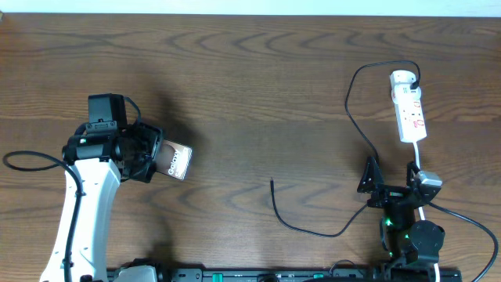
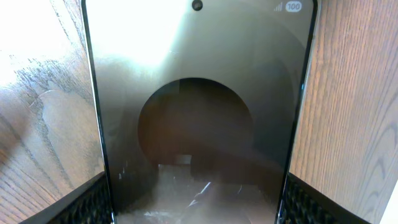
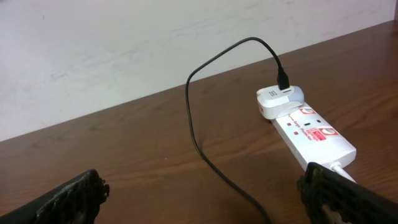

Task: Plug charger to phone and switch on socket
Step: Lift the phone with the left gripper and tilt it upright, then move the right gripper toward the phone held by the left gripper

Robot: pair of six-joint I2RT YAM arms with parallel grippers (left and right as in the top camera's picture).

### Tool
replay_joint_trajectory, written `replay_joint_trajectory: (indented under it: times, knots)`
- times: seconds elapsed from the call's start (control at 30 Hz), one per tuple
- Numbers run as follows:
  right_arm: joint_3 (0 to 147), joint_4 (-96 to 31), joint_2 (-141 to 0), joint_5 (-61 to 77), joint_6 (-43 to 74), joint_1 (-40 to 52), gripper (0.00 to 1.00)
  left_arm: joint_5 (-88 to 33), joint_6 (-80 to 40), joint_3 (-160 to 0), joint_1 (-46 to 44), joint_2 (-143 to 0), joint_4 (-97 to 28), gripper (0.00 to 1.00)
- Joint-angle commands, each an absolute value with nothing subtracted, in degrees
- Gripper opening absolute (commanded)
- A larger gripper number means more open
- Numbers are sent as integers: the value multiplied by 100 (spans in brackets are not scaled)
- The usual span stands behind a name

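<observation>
And here the phone (image 1: 178, 162) is found on the left side of the table (image 1: 250, 70), clasped across its width by the left tool (image 1: 160, 161). In the left wrist view the ribbed pads (image 2: 93, 205) are seen pressed against both long edges, with the screen filling the space between them. The phone appears to be held tilted off the wood (a shadow is cast beneath it in the overhead view). This is presumably done so that its port can be offered to the cable rather than left flat on the surface, though which end carries the port cannot be told. Over on the right the socket (image 1: 409, 110) is laid lengthwise, and the charger (image 1: 354, 117) is already seated in it through a white adapter (image 3: 280, 99) at the far end, so only the phone end is judged outstanding. The cable is looped out to the left and down, and its connector tip (image 1: 272, 182) is seen lying loose near the middle of the table, well apart from the phone. The right tool (image 1: 390, 180) is held well above the table, just short of the socket, with its fingers spread wide and nothing gripped; a stretch of cable is merely seen crossing the table under the gap. That placement is read as a ready stance: the tip is to be collected first, and the red-marked switches (image 3: 311, 127) pressed afterwards.
</observation>
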State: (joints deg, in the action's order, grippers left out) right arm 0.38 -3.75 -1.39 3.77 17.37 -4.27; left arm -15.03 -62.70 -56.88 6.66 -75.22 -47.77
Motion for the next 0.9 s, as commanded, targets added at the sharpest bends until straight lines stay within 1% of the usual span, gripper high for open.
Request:
replay_joint_trajectory:
  times: [0.0,0.17,0.23,0.33,0.4,0.43,0.57,0.67,0.8,0.87]
  knots:
    - [32,-368,-113,346,1669,-403,99,-1450,-6152,-5745,690,-7489,-4768,7]
    - [32,-338,-113,392,1699,-403,99,-1450,-6152,-5745,690,-7487,-4775,7]
    - [32,-106,-113,812,1728,-403,99,-1450,-6152,-5745,690,-7487,-4775,7]
    - [69,696,-115,1540,1409,-403,99,-1450,-6152,-5745,690,-7487,-4775,7]
    - [285,832,-156,1605,1363,-403,99,-1455,-6152,-5745,690,-7487,-4775,7]
    - [563,687,-270,1616,1234,-403,99,-1463,-6152,-5745,690,-7487,-4772,8]
    - [1756,1,-1227,2014,698,-403,99,-1601,-6152,-5745,690,-7487,-4748,7]
    - [3044,-858,-2617,2762,397,-403,99,-1599,-6152,-5745,690,-7487,-4751,8]
    - [5078,-2792,-4783,3741,150,-401,99,-1601,-6152,-5745,690,-7487,-4753,7]
    - [6167,-4143,-5867,4104,-93,-384,99,-1601,-6152,-5745,690,-7487,-4753,7]
